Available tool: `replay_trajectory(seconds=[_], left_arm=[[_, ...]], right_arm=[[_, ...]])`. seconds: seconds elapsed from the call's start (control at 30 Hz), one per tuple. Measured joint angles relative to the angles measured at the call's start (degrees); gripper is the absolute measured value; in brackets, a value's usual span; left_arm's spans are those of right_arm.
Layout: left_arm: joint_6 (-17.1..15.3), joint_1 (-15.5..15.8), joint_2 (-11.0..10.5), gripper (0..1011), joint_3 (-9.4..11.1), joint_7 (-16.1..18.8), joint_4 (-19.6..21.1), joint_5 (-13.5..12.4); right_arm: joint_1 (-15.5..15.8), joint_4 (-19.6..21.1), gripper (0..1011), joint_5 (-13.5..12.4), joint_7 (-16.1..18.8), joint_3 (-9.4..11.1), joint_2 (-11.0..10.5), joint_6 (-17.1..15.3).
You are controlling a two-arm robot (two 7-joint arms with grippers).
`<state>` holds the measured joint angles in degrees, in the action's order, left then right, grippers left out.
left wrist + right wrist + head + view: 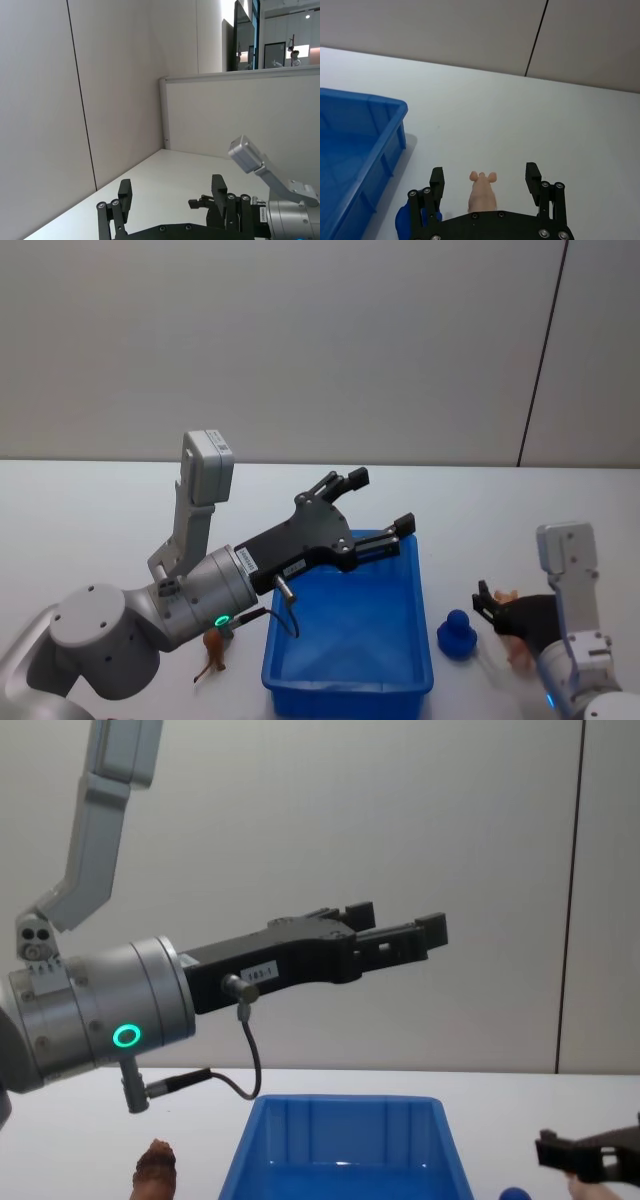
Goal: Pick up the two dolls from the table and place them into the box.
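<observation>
The box [345,700] is empty: brown doll [213,650] lower left, blue knob-shaped object [457,634] lower right, both on the counter [100,510]. Left pincer [380,500] spread above the box; right pincer [485,173] apart around a pink toy [482,194].

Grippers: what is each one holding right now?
Left gripper: open, empty, above the box.
Right gripper: open, either side of a pink toy.

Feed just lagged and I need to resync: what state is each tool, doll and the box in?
Left tool: open, empty, raised.
Right tool: open, straddling pink doll.
Box: upright, no doll inside.
Brown doll: on table, left of box.
Blue knob-shaped object: on table, right of box.
Pink doll: on table, ungripped.
</observation>
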<state>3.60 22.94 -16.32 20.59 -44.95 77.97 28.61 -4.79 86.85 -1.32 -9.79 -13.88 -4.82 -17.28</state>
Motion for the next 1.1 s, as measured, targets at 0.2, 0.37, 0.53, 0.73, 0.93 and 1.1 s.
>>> replay_trajectory(seconds=[0.2,0.37,0.53,0.73,0.93,1.1], left_arm=[[0.0,0.0,0.0,1001,0.0,0.0,0.0,0.0],[0.0,0.0,0.0,1001,0.0,0.0,0.0,0.0],[0.0,0.0,0.0,1001,0.0,0.0,0.0,0.0],[0.0,0.0,0.0,1001,0.0,0.0,0.0,0.0],[0.0,0.0,0.0,1001,0.0,0.0,0.0,0.0],[0.0,0.0,0.0,1001,0.0,0.0,0.0,0.0]], right_arm=[[-0.08,-1.11,1000,0.2,1.24,-0.15,0.24,-0.69],[0.45,-1.29,1001,0.23,1.7,-0.24,0.26,-1.28],[1.49,-1.05,1000,0.23,1.74,-0.22,0.08,-1.84],[2.35,-0.53,1000,-0.02,1.27,0.01,-0.16,-2.04],[3.14,-0.26,1000,-0.42,0.67,0.44,-0.43,-2.01],[3.4,-0.57,1000,-0.7,0.36,0.8,-0.52,-1.45]])
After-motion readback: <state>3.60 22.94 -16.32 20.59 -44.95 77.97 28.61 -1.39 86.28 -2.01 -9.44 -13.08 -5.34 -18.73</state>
